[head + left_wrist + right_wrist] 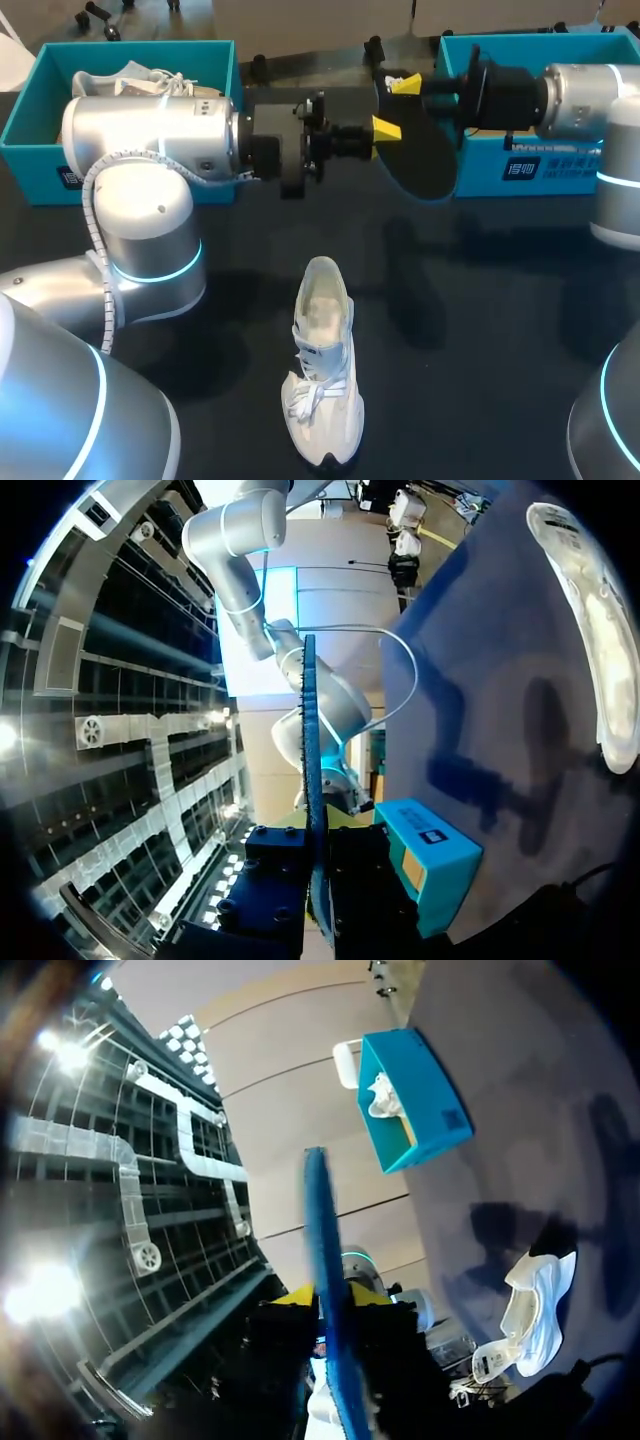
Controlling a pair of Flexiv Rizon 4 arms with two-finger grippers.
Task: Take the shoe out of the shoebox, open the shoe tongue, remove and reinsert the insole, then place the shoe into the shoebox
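A dark insole point(420, 150) with a blue edge hangs in the air between my two arms, above the table's far middle. My left gripper point(385, 128) comes in from the left and is shut on it; in the left wrist view the insole's edge point(312, 780) runs up from between its fingers. My right gripper point(405, 83) is at the insole's upper part, its fingers slightly apart on either side of the blue edge point(325, 1260). The white shoe point(322, 365) lies on the black table near the front, toe towards me, its opening empty.
A teal shoebox point(30, 120) at the back left holds another white shoe point(150, 78). A second teal shoebox point(540, 165) stands at the back right, behind the insole. My left arm's elbow point(150, 240) fills the table's left side.
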